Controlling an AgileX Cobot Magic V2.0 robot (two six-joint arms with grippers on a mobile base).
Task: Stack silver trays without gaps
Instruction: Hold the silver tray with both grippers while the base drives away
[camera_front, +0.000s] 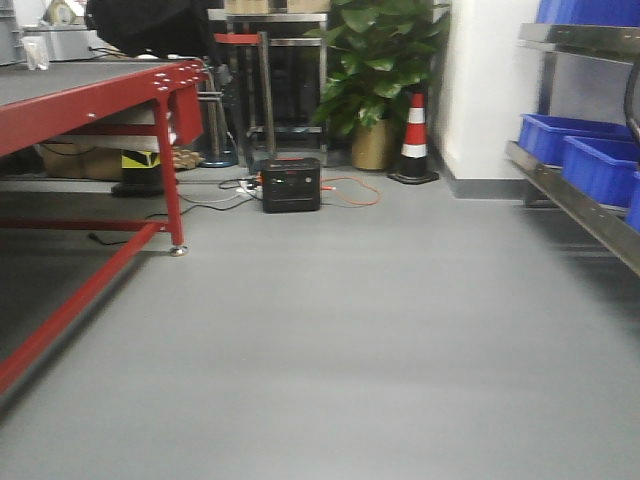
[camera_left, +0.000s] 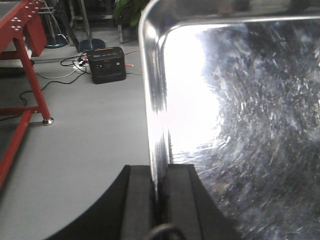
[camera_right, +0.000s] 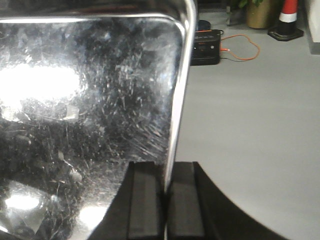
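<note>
At bottom centre of each wrist view, left gripper (camera_left: 160, 172) and right gripper (camera_right: 165, 167) pinch opposite rims of the silver tray (camera_left: 240, 125), held above grey floor (camera_left: 90, 140). Likely the carry step; next it needs squaring over another tray, none in view.

Silver tray (camera_left: 240, 125) with fine scratch swirls and white glare, black left gripper (camera_left: 161, 200), black right gripper (camera_right: 166, 202), grey floor (camera_left: 90, 135) beyond them, red table (camera_front: 90, 100), blue bins (camera_front: 600, 165), red-white striped cone (camera_front: 414, 128), green plant (camera_front: 385, 50)
</note>
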